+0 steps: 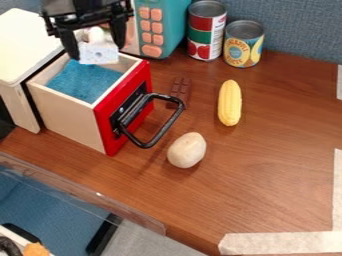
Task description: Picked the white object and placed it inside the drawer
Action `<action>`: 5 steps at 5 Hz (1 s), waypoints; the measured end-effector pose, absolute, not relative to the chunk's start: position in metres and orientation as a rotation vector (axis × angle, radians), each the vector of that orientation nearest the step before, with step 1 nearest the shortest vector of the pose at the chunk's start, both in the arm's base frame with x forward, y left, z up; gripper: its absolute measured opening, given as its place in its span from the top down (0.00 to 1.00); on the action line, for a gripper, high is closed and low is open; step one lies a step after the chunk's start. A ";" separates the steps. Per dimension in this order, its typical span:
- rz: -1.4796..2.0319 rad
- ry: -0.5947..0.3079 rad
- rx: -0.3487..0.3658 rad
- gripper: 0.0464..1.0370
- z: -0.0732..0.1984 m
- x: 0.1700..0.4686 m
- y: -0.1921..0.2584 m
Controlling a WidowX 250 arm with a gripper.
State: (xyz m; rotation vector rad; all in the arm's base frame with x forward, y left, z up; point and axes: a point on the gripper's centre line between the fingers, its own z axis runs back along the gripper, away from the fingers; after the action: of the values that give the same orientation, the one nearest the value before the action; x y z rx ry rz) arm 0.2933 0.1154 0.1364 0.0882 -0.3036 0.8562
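Note:
At the upper left, the black gripper (97, 46) hangs over the back part of the open drawer (123, 112). Between its two fingers, which stand well apart, it grips a white object (99, 54) with small faint spots. The object is above the drawer's blue-lined floor, close to the middle of the back of the box. The drawer has pale wooden walls, a red front and a black handle (157, 131), and it is pulled out from a white cabinet (27, 47).
Right of the drawer lie a brown chocolate bar (180, 91), a yellow corn cob (230, 103) and a pale potato-like object (187, 150). Behind stand two cans (207, 31) (243, 44) and a teal toy with orange buttons (172, 25). White tape (280, 243) marks the table's front right.

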 end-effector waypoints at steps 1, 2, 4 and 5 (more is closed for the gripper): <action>0.858 -0.298 0.108 0.14 0.133 0.291 0.120; 0.873 -0.279 0.134 0.14 0.127 0.286 0.128; 0.906 -0.245 0.157 0.14 0.114 0.277 0.146; 0.909 -0.235 0.159 0.09 0.109 0.275 0.148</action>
State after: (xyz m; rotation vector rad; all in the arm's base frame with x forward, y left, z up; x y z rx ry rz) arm 0.2748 0.1478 0.1085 0.1593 -0.2349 0.9095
